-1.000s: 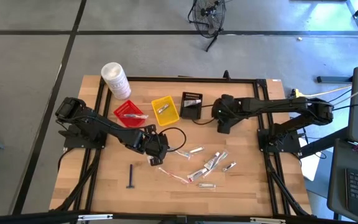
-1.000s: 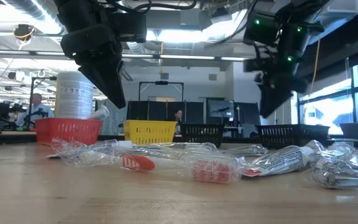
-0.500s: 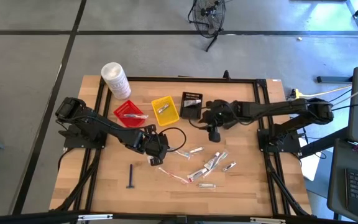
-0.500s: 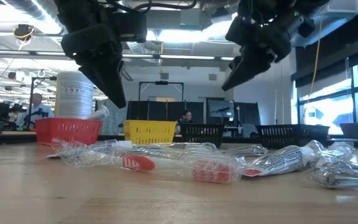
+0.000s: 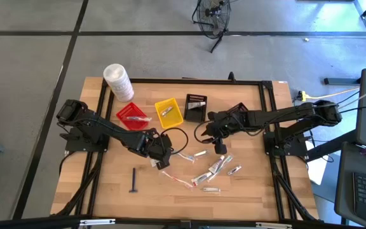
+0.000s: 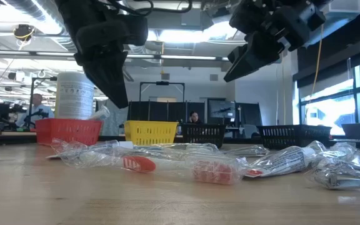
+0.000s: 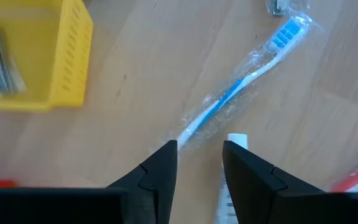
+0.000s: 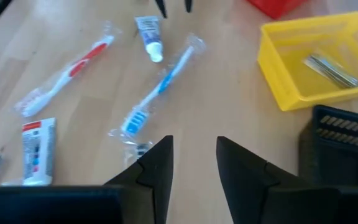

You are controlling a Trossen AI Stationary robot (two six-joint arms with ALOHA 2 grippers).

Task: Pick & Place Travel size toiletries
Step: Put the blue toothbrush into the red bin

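Note:
The travel size toiletries lie loose on the wooden table: a clear-wrapped blue toothbrush (image 7: 241, 87) (image 8: 157, 93), a red toothbrush (image 8: 67, 71), small white tubes (image 8: 149, 34) (image 8: 37, 152) and silvery sachets (image 5: 218, 166). A black razor (image 5: 134, 180) lies apart at the near left. My left gripper (image 7: 199, 152) hangs open above the blue toothbrush's handle end, with a white tube (image 7: 232, 183) beside one finger. My right gripper (image 8: 194, 149) hovers open above the table, slanting down toward the blue toothbrush's head. Neither holds anything.
A red basket (image 5: 131, 116), a yellow basket (image 5: 168, 112) holding a silvery sachet (image 8: 331, 68), and a black basket (image 5: 196, 108) stand in a row at the back. A big white tub (image 5: 117, 81) stands at the far left. A black cable (image 5: 182, 137) loops by the left gripper.
My right gripper has swung from beside the black basket toward the table's middle and near edge, over the toiletries, and has tipped up from steeply downward to a shallower slant. My left gripper has stayed in place and rolled a little about its own axis.

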